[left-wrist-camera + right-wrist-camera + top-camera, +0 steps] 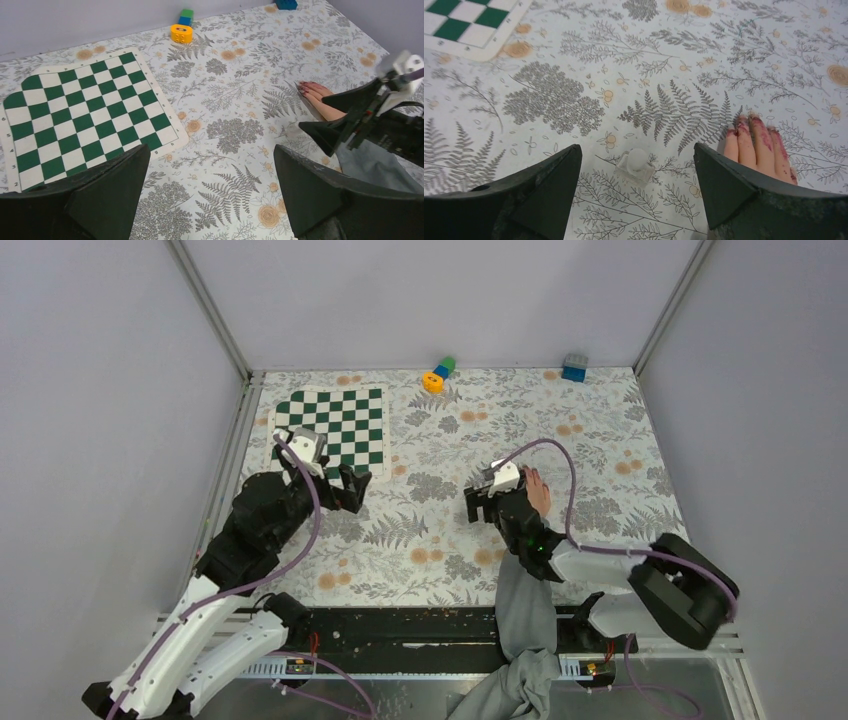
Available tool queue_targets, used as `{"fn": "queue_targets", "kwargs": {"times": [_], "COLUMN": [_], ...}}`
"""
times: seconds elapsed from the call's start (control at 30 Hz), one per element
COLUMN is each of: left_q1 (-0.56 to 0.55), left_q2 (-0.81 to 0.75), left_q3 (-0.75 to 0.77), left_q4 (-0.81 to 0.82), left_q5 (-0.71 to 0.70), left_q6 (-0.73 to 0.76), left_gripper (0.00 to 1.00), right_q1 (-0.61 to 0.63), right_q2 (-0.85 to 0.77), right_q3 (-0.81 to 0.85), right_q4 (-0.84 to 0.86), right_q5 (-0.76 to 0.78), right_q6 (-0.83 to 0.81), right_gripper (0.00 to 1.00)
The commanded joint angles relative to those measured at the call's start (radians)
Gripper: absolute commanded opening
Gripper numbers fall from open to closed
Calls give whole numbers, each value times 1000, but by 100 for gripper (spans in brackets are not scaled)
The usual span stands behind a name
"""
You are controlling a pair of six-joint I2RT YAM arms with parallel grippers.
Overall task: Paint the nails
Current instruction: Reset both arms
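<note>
From above, the hand lay on the desk, just beside the right pincer. Left wrist: the left pincer gaped empty, well apart from the nails. Right wrist: open jaws straddled a clear bottle; nails looked red already, messily, so little seemed left.

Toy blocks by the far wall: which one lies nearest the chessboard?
The yellow block, left of centre beside a small blue-and-green piece. The other, a lone blue block, sits further right near the corner.
</note>
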Motion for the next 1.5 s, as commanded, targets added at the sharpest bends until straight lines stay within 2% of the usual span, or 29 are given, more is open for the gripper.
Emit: {"fn": "queue_targets", "kwargs": {"times": [0.0, 0.17, 0.37, 0.5, 0.63, 0.83, 1.0, 1.2, 1.47], "left_q1": [27, 95, 229, 339, 424, 447, 447, 447, 447], "left_q2": [-29, -37, -66, -72, -98, -149, -234, -338, -338], "left_q3": [3, 14, -30, -46, -56, -58, -57, -93, -97], "left_q4": [7, -51, -116, -146, -145, -125, -91, -43, -39], "left_q5": [-50, -79, -73, -17, -19, -58, -51, -45, -32], "left_q6": [16, -9, -62, -99, -106, -84, -82, -70, -72], "left_gripper": [99, 99, 99, 99, 99, 99, 99, 99, 99], "right_q1": [-7, -57, -215, -378, -533, -645, -647, -647, -647], "right_q2": [-171, -363, -563, -606, -623, -702, -866, -1108, -1146], "right_q3": [43, 111, 135, 176, 239, 332, 348, 223, 201], "right_q4": [-210, -549, -779, -936, -1058, -1191, -1196, -1042, -1033], "right_q5": [-13, -32, -159, -272, -351, -363, -262, -184, -184], "right_q6": [62, 151, 221, 247, 274, 288, 231, 193, 184], "right_gripper": [90, 91, 94, 95, 94, 94, 94, 92, 92]}}
